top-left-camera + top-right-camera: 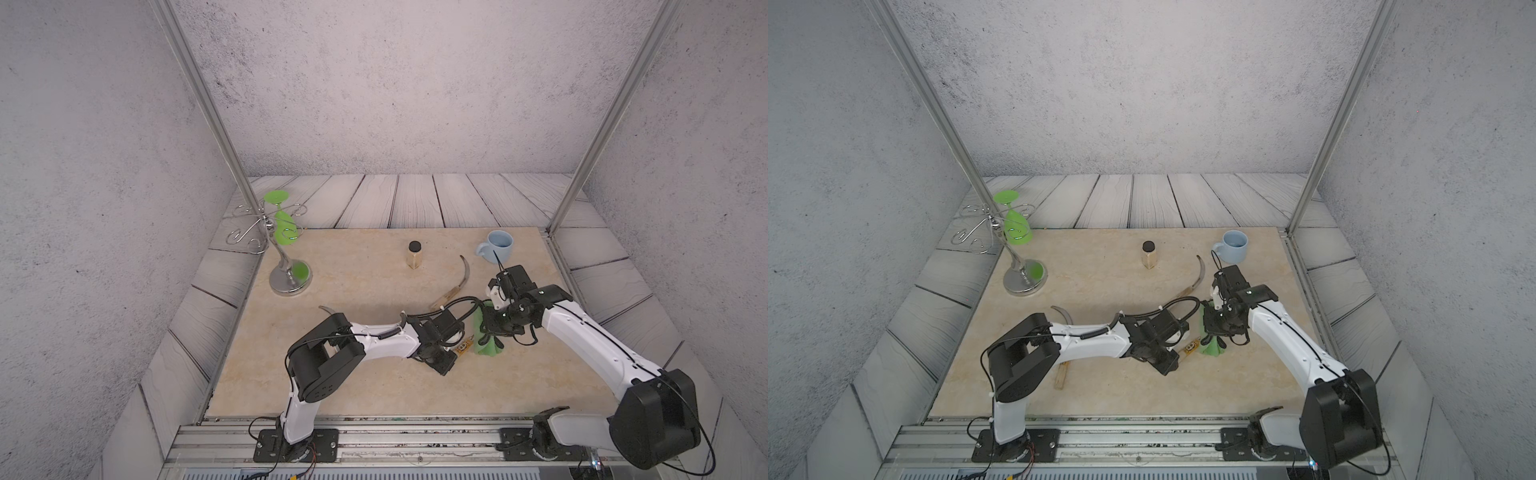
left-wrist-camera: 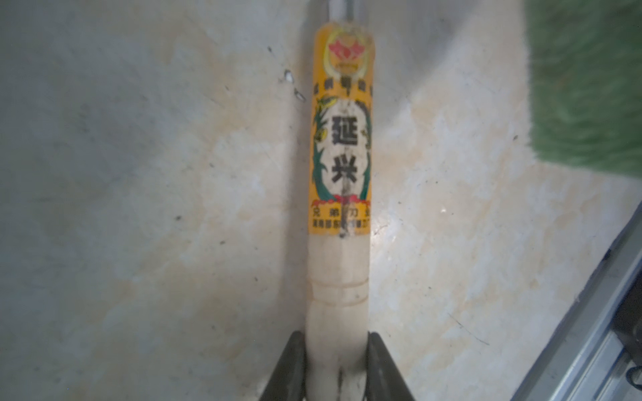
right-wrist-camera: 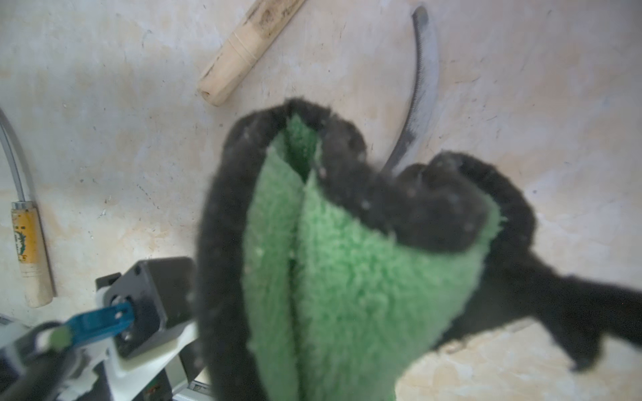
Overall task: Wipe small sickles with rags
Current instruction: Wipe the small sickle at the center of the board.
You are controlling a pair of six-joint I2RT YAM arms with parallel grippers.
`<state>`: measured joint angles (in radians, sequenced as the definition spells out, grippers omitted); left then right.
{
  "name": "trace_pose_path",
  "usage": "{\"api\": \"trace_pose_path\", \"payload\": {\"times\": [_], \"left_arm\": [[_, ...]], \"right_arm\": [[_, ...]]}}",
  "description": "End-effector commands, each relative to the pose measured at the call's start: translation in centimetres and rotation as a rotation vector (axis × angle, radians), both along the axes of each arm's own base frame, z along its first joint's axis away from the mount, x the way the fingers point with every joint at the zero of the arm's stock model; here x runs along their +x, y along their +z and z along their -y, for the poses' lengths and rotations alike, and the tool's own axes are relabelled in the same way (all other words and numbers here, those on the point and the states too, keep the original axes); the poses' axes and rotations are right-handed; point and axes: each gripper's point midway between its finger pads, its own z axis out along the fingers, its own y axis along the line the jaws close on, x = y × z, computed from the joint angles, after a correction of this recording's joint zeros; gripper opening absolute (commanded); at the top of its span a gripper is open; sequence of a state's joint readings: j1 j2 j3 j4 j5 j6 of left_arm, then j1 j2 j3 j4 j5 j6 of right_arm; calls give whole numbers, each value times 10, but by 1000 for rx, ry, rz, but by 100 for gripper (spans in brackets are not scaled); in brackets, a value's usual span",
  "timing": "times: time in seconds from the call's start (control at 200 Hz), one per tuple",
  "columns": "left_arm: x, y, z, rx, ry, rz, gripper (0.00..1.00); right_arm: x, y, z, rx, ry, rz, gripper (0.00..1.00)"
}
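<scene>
Three sickles: one in hand, two lying loose on the table (image 1: 395, 390), apparently waiting their turn.
Held sickle (image 2: 340, 156): low and level, on or just over the table, I cannot tell which. Its labelled handle runs from the left gripper toward the rag. Its blade is hidden behind the right gripper in both top views.
Left gripper (image 2: 336, 350): clenched on the butt of that handle, a jaw on each side. Gripping the very end probably leaves the metal free for wiping and stops the tool sliding.
Rag (image 3: 347, 277): bunched and hanging from the right gripper, just beside the held handle, ready to meet the blade.
Right gripper (image 1: 492, 328): grasping the rag from above, fingers buried in cloth.
Back sickle (image 1: 442, 300): flat, near the cup (image 1: 498, 245), clear of both arms.
Third sickle (image 1: 1061, 376): partly under the left arm.
Next, as I judge: bring the rag onto the blade.
</scene>
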<state>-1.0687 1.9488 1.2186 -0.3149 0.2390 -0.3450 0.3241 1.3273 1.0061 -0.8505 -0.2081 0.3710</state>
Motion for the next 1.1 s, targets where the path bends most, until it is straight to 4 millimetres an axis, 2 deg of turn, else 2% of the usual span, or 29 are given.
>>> {"api": "trace_pose_path", "payload": {"times": [0.0, 0.18, 0.335, 0.45, 0.596, 0.731, 0.926, 1.096], "left_arm": [[-6, -18, -14, 51, 8, -36, 0], [1, -18, -9, 30, 21, -37, 0], [10, -16, -5, 0, 51, -38, 0], [16, -15, -2, -20, 68, -37, 0], [23, -13, 3, -46, 84, -38, 0], [26, -13, 6, -60, 89, -39, 0], [31, -12, 8, -79, 104, -40, 0], [38, -6, 9, -93, 120, -28, 0]], "right_arm": [[13, -7, -8, 29, -10, -10, 25], [26, -25, -16, 31, -1, -65, 25], [30, -49, -22, 35, -1, -131, 25], [28, -69, -29, 59, -6, -188, 24], [19, -82, -41, 113, 4, -222, 22], [5, -87, -57, 160, 28, -247, 22], [-22, -81, -87, 234, 66, -262, 22], [-38, -75, -86, 268, 7, -236, 22]]}}
